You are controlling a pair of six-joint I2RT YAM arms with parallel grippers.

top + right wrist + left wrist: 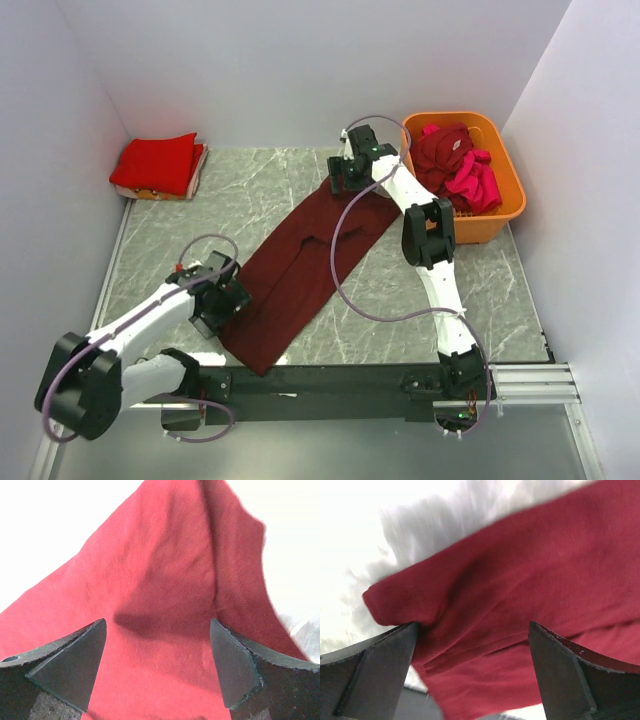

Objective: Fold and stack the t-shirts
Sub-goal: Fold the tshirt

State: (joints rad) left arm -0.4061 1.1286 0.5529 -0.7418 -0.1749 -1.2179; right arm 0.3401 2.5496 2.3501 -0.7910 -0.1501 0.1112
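Note:
A dark maroon t-shirt [300,265] lies folded into a long narrow strip, running diagonally from the near left to the far right of the table. My left gripper [222,312] is open over its near left end, and the cloth [520,590] fills the space between the fingers [370,670]. My right gripper [345,185] is open over the far end, with the cloth [160,630] between the fingers [235,670]. A folded bright red t-shirt [157,165] lies in the far left corner. More t-shirts, maroon and magenta-pink [458,168], are heaped in the basket.
The orange plastic basket [500,215] stands at the far right corner. White walls enclose the marbled table [200,215] on three sides. A black rail [320,385] runs along the near edge between the arm bases.

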